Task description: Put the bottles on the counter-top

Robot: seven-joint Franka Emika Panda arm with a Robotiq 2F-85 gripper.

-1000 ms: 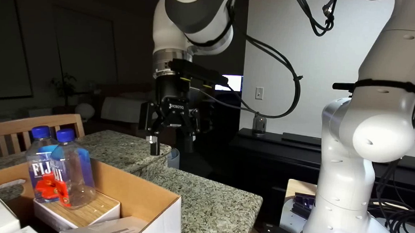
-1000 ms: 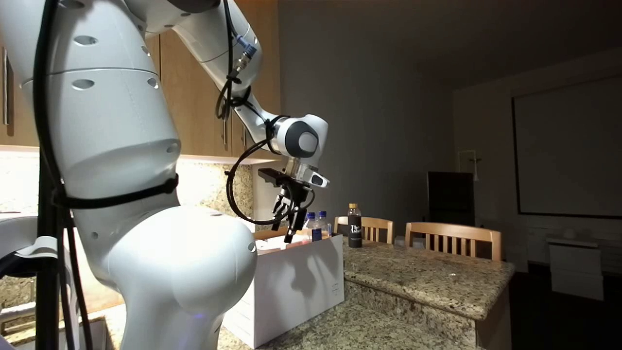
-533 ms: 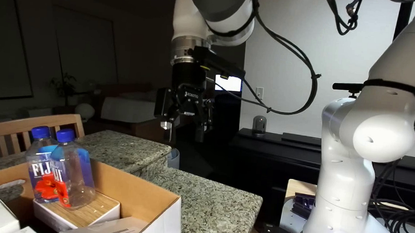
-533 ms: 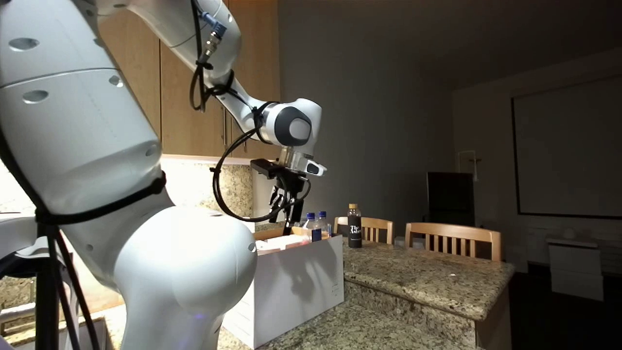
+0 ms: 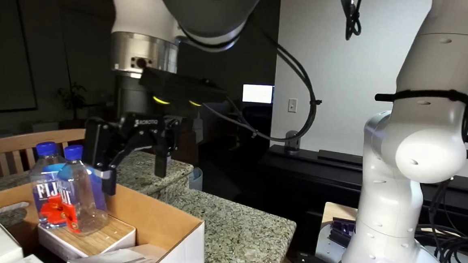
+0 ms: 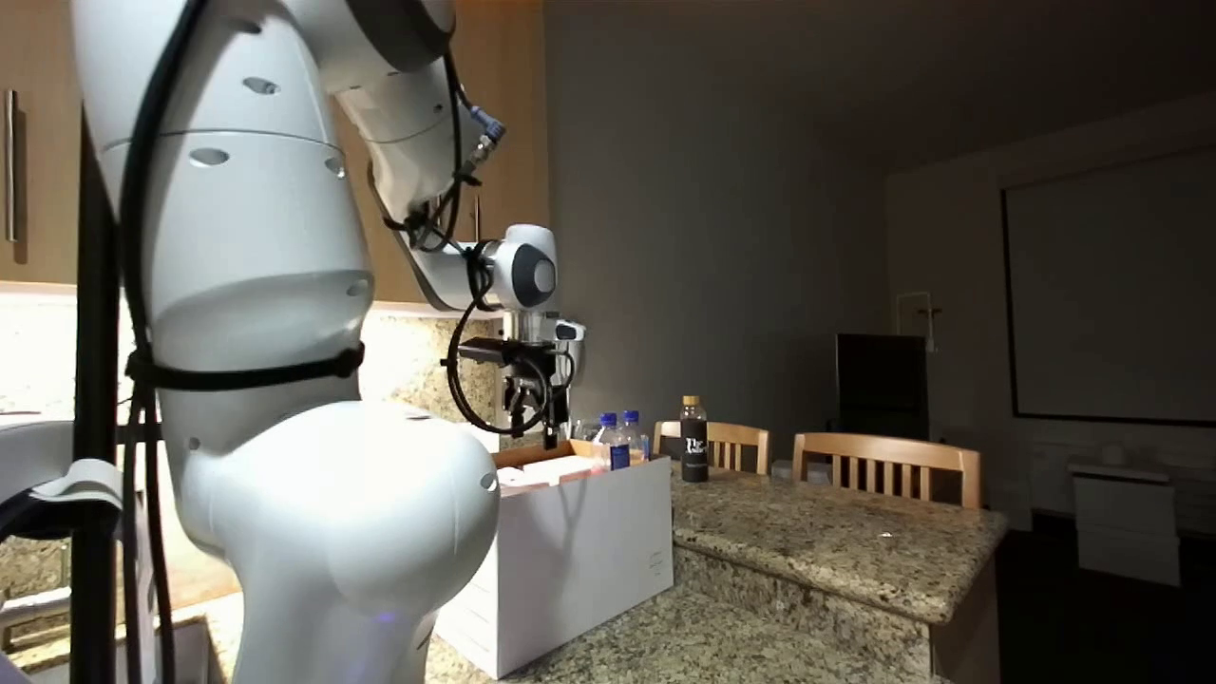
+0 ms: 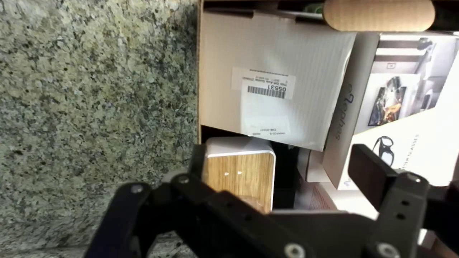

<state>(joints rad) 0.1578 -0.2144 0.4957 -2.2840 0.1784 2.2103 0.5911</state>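
Two clear bottles with blue caps stand upright, close together, in the open cardboard box: the nearer bottle (image 5: pixel 85 203) and the farther bottle (image 5: pixel 44 181). Their blue caps show over the rim in an exterior view. My gripper (image 5: pixel 135 176) is open and empty, above the box's granite-side edge, beside the nearer bottle. It also hangs over the box in an exterior view (image 6: pixel 534 432). In the wrist view the fingers of the gripper (image 7: pixel 285 166) are wide apart. Only a faint clear curve shows below there; the bottles are mostly hidden. The speckled granite counter-top (image 6: pixel 817 532) lies beside the box.
The cardboard box (image 6: pixel 584 551) also holds a wood-topped white block (image 7: pixel 247 165) under the bottles, a labelled carton (image 7: pixel 276 71) and white boxes. A dark bottle with a tan cap (image 6: pixel 694 446) stands on the granite. Wooden chairs (image 6: pixel 888 456) stand behind. A lower granite surface (image 5: pixel 236 233) adjoins.
In an exterior view my open gripper first shifted right and up, then swung left and lower, toward the bottles. The bottles and box have not moved.
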